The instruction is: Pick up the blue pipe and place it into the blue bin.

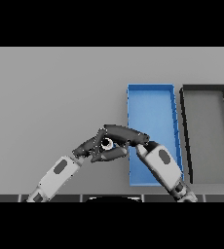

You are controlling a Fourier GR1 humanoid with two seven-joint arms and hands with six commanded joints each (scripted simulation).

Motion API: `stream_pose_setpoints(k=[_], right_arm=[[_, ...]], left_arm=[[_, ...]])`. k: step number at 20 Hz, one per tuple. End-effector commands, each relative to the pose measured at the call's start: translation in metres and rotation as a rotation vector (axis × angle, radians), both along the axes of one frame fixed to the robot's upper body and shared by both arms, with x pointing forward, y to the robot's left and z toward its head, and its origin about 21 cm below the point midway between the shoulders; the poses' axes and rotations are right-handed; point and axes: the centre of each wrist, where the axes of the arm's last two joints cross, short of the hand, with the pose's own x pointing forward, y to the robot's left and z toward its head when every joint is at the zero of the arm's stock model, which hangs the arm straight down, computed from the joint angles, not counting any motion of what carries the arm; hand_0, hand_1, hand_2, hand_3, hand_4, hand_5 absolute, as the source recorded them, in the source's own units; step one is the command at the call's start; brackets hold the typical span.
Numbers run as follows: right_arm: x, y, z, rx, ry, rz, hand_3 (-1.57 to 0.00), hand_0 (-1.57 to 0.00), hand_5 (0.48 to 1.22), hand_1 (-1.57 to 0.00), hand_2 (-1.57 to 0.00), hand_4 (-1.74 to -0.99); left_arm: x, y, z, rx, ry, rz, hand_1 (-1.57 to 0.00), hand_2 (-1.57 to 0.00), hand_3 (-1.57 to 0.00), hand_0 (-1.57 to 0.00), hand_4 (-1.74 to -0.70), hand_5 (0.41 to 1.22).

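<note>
the right hand (126,134) comes in from the lower right, its arm crossing over the lower part of the blue bin (153,88). the hand reaches left, past the bin's left wall, w/ long dark fingers (115,130) lying nearly flat & pointing left. they curl over a small round thing at the tips. the thumb (115,154) sits under, bent toward the fingers, so the hand looks pinched on that thing.

the thing is the pipe (107,143). only a small bit shows: a pale round end w/ a bit of blue beside it, tucked between fingers & thumb. the rest is hidden by the hands, so can't tell how long it is or which way it lies. can't tell if it sits on the bench (55,97) or is lifted off. it is just left of the bin, not in it.

the left hand (87,148) comes in from the lower left & meets the right hand at the same spot. its dark fingers are bent & bunched close by the pipe. can't tell if they hold the pipe or only touch it.

the bin is a long blue tray, right of the hands, running away from the robot. its inside shows blue, nothing seen in it. just right of it, side by side but apart, is a dark bin (204,87) w/ black walls & a grey floor, same long shape. both sit on the grey bench.
</note>
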Motion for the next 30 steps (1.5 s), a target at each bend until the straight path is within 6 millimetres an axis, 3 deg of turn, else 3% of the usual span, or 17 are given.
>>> stream_pose_setpoints(k=[1,3,4,9,14,17,20,25,28,30], right_arm=[[-0.003,0.002,0.000,0.000,-0.001,0.003,-1.55,-1.56,1.198,-1.56,-1.56,-1.481],[-0.001,0.001,0.001,0.006,0.000,-0.008,-1.56,-1.56,1.206,-1.56,-1.56,-1.482],[-0.001,0.003,0.005,0.005,0.006,-0.013,-1.56,-1.56,1.209,-1.56,-1.56,-1.483],[-0.004,0.006,0.002,0.011,0.020,-0.016,-1.57,-1.57,1.217,-1.57,-1.57,-1.484],[-0.004,0.003,0.003,0.050,-0.008,-0.030,-1.57,-1.57,1.220,-1.57,-1.57,-1.487],[-0.001,0.006,0.006,0.063,0.002,-0.045,-1.57,-1.57,1.220,-1.57,-1.57,-1.491],[0.000,0.003,0.009,0.140,0.152,0.007,-1.57,-1.57,1.221,-1.57,-1.57,-1.492],[0.008,-0.001,0.043,0.206,0.260,0.031,-1.57,-1.57,1.221,-1.57,-1.57,-1.493],[0.013,-0.006,0.084,0.243,0.227,0.010,-1.57,-1.57,1.221,-1.57,-1.57,-1.493],[0.019,-0.009,0.112,0.272,0.142,0.012,-1.57,-1.57,1.221,-1.57,-1.57,-1.494]], left_arm=[[0.004,0.000,0.001,0.030,0.002,-0.013,-0.64,-0.65,-0.27,-0.78,-1.25,1.220],[0.007,0.004,0.004,0.075,-0.001,-0.022,-0.41,-0.42,-0.17,-0.50,-1.11,1.184],[0.006,0.006,0.003,0.061,-0.015,-0.025,-0.33,-0.33,-0.14,-0.40,-1.05,1.118],[0.005,0.004,-0.002,0.099,-0.032,0.032,-0.11,-0.11,-0.04,-0.13,-0.85,0.794],[0.008,0.008,-0.004,0.094,0.011,0.052,-0.03,-0.04,-0.01,-0.04,-0.84,0.636],[0.007,0.009,-0.005,0.148,0.084,0.102,-0.02,-0.02,-0.01,-0.02,-0.87,0.612],[0.005,0.011,-0.003,0.143,0.072,0.104,-0.01,-0.01,0.00,-0.01,-0.88,0.572],[0.003,0.009,-0.007,0.163,0.089,0.105,0.00,0.00,0.00,0.00,-0.87,0.523],[0.000,0.015,-0.013,0.163,0.086,0.104,0.00,0.00,0.00,0.00,-0.86,0.503],[0.000,0.015,-0.004,0.146,0.070,0.096,0.00,0.00,0.00,0.00,-0.86,0.493]])
